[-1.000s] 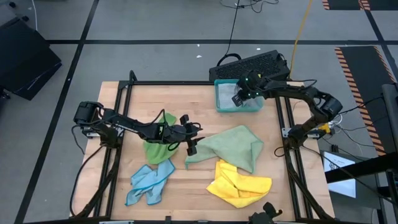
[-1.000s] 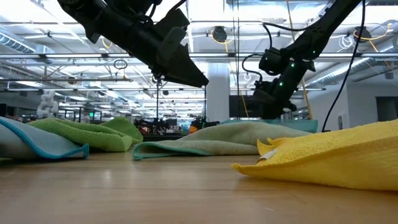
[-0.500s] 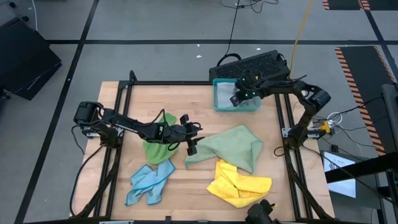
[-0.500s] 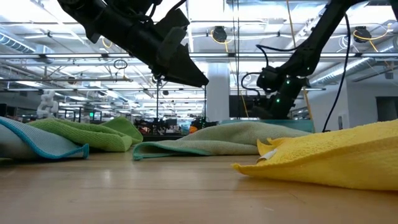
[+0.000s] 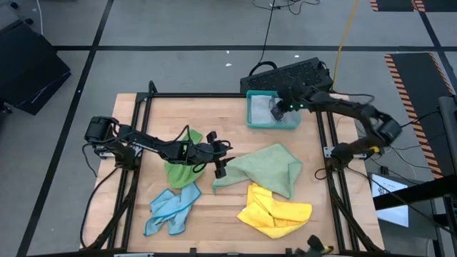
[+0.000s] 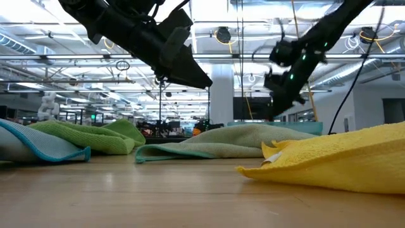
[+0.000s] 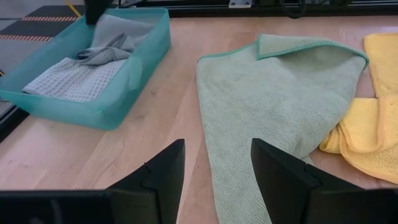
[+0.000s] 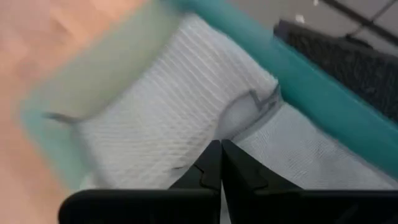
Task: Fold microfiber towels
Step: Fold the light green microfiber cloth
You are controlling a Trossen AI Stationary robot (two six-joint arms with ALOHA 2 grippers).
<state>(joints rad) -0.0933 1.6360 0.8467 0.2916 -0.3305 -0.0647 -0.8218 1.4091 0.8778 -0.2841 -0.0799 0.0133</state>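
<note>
My left gripper (image 5: pixel 218 163) (image 7: pixel 217 171) hangs open over the left near corner of the pale green towel (image 5: pixel 265 168) (image 7: pixel 267 93), which lies spread on the table with one corner folded over. A bright green towel (image 5: pixel 182 170) lies bunched under the left arm. A light blue towel (image 5: pixel 171 210) and a yellow towel (image 5: pixel 275 212) lie crumpled near the front edge. Grey towels (image 8: pixel 180 106) (image 7: pixel 99 62) lie in the teal tray (image 5: pixel 250 107). My right gripper (image 5: pixel 277 111) (image 8: pixel 219 155) is shut above them, with nothing showing between its fingers.
The teal tray (image 7: pixel 127 93) stands at the table's far right. A black case (image 5: pixel 289 75) lies just beyond it, off the table. Bare wood shows at the far left and in the far middle of the table (image 5: pixel 207 114).
My right gripper rose a little over the tray, staying shut. The left arm and the towels on the table kept still.
</note>
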